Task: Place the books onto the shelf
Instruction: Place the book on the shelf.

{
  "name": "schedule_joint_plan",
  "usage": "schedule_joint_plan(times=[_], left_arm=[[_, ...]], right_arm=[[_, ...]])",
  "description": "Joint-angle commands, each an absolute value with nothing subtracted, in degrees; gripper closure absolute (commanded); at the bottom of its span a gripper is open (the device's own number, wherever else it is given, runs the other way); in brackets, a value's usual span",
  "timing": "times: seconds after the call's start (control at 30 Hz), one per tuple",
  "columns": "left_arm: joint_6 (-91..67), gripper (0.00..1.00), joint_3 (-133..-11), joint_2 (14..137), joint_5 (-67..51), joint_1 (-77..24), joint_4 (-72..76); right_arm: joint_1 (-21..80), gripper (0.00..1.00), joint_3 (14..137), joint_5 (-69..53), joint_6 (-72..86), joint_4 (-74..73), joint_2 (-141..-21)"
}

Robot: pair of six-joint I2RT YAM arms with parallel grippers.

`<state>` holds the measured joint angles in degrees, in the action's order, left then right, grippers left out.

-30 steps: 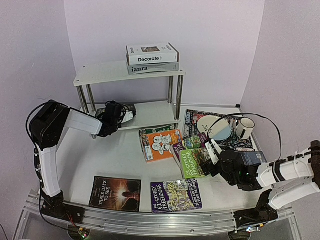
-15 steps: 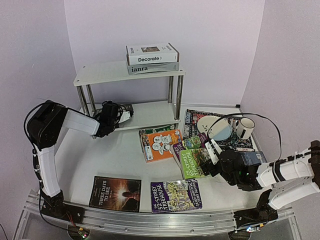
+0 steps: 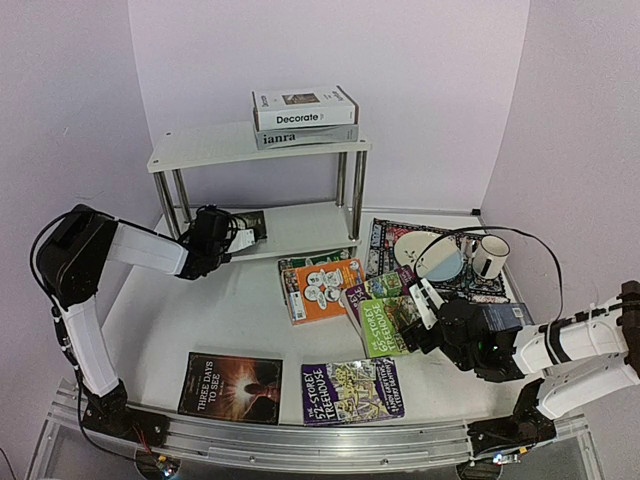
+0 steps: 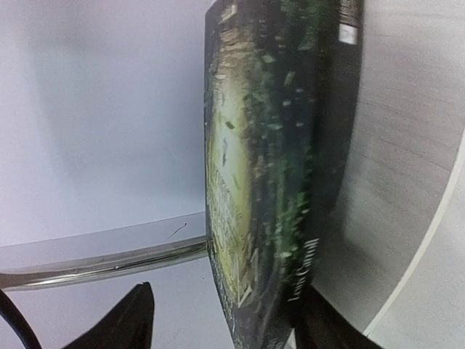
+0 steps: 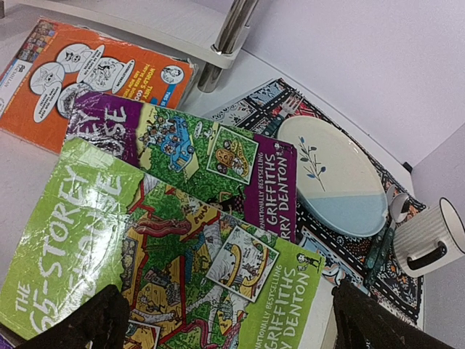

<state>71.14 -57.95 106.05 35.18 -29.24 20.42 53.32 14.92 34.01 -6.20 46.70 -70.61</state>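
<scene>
The dark book (image 4: 269,182) lies on the shelf (image 3: 300,228), lower tier, left of centre
My left claw (image 4: 229,320) stands parted around it, gripping nothing, so the tier carries it; right claw (image 5: 232,323) gapes empty over the green book (image 5: 145,240)

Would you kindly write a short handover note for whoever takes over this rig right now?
Left pincer: open, at the dark green book on the white two-tier shelf, lower tier.
Right pincer: open, above the green paperback overlapping the purple-bordered paperback.
Done: white "Decorate" book on grey "ianra" book, top tier.
To do: those two, orange paperback, dark "Three Days to See" book, purple "52-Storey" paperback, all on the table.
</scene>
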Motion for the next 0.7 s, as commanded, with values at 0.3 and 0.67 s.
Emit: schedule_joint_plan(times=[0.3,0.67], left_arm=[[59.1,0.00,-62.0,98.7,30.4,-29.9,5.0],[43.6,0.00,-60.7,91.8,29.7,-34.2,-1.7]], right_arm=[[53.2,0.02,16.3,34.1,-6.2,46.9,-69.4],[53.2,0.02,16.5,33.5,-6.1,46.4,-69.4]])
